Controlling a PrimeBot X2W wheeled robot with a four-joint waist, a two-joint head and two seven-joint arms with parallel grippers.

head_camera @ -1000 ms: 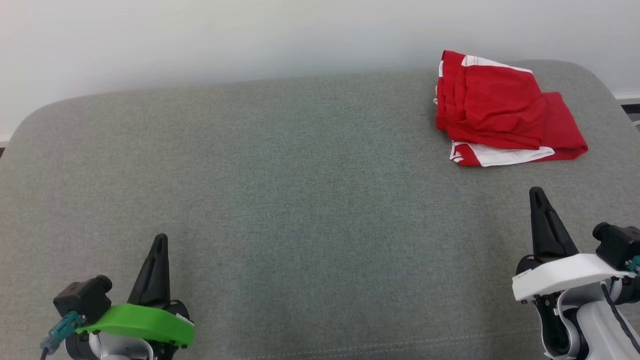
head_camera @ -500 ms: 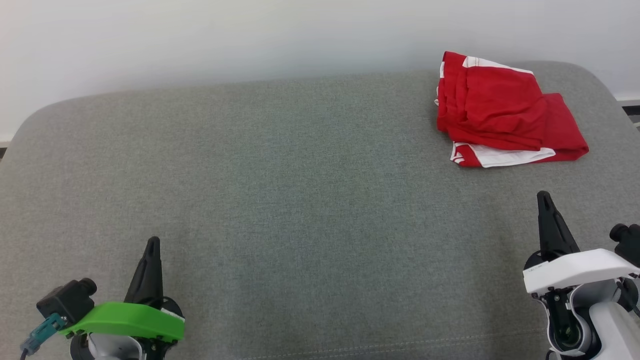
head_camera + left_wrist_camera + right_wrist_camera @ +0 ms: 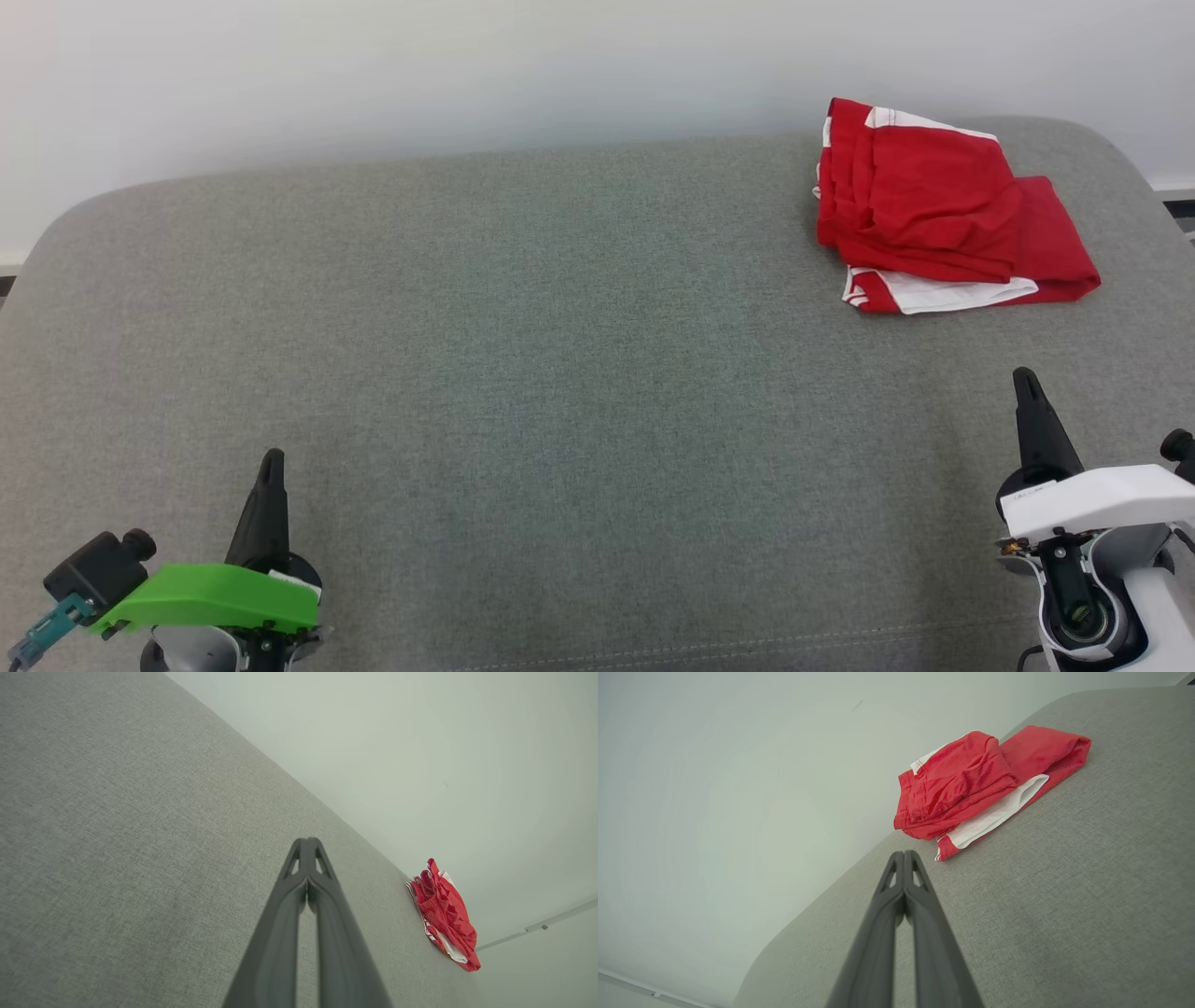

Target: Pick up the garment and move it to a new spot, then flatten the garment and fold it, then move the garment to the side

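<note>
Grey cushion [image 3: 560,392]: the folded garment [image 3: 934,205] lies well ahead of the right gripper [image 3: 1027,387], jaws closed, empty; left gripper [image 3: 269,467] likewise; task seemingly complete.

Plain indoor room, homely but bare: a wide grey upholstered cushion [image 3: 560,392] with a stitched seam [image 3: 747,645] along its near edge, backed by a blank white wall [image 3: 467,65] with a skirting strip [image 3: 537,927]. A red garment [image 3: 934,215] lies on the fabric. Home or test room, can't tell.
</note>
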